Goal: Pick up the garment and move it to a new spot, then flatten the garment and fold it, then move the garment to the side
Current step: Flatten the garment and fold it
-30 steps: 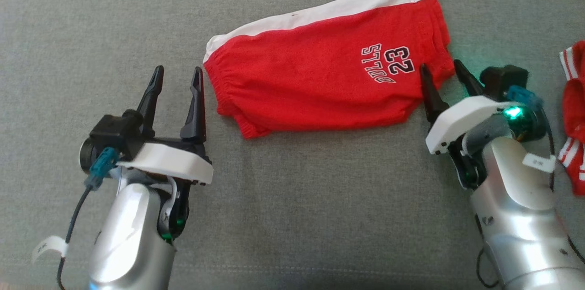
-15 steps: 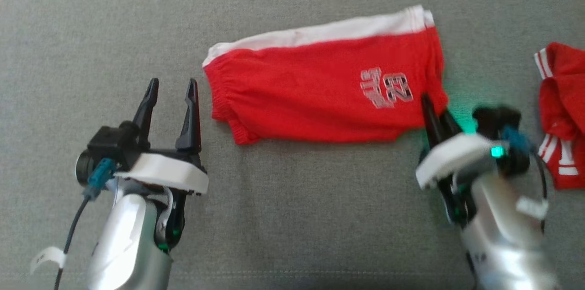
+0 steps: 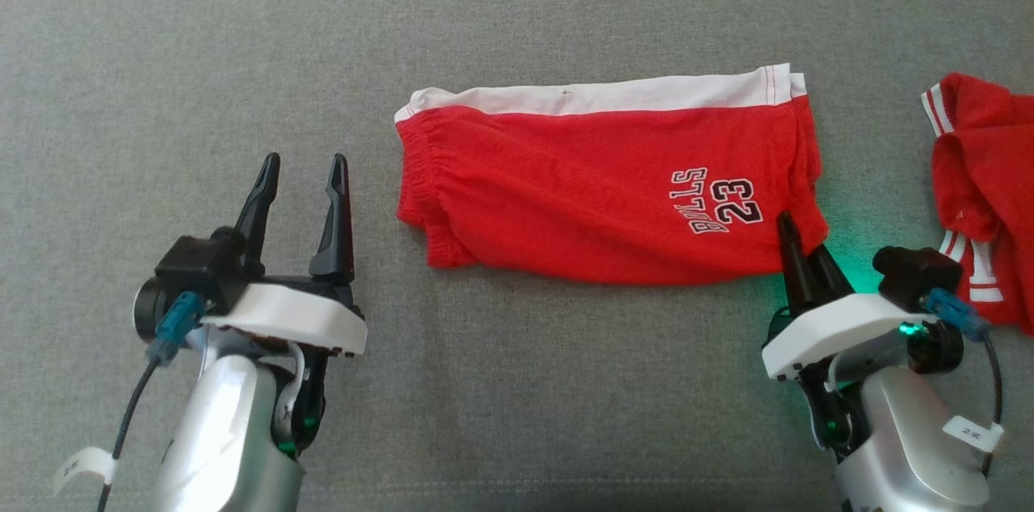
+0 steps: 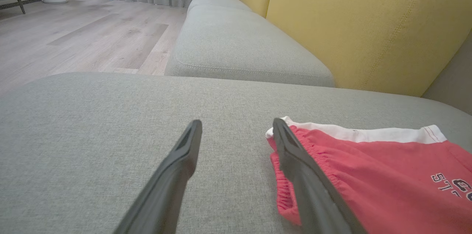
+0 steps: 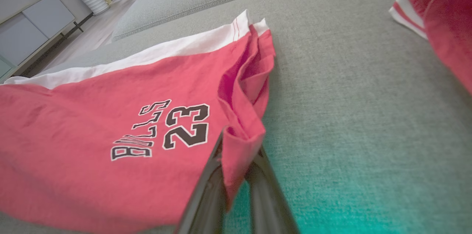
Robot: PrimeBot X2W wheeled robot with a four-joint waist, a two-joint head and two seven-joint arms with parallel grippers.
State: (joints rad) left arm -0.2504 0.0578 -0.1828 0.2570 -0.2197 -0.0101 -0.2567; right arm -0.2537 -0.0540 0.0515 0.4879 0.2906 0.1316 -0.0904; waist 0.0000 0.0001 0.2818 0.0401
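The shorts [image 3: 598, 197], red with a white band along the far edge, lie folded flat on the grey cushion [image 3: 517, 383], stretched sideways between the two claws.

The right claw [image 3: 800, 236] is pressed together on the shorts' near right corner. In the right wrist view a flap of red cloth sits pinched between its two fingers [image 5: 206, 197], and the layered leg hem runs up and away from the tips. The bulk of the shorts spreads to the left of this claw and beyond its tips. The "BULLS 23" print [image 5: 162, 127] lies just left of the tips. A green glow [image 5: 324, 197] tints the cushion on the claw's right.

The left claw [image 3: 305, 165] is spread and holds nothing. The gathered waist end of the shorts lies just to the right of its right finger. In the head view the two are near but apart. In the left wrist view that finger crosses in front of the waistband.

A second garment [image 3: 977, 173], red with white stripes, lies crumpled to the right of the right claw, apart from the shorts.
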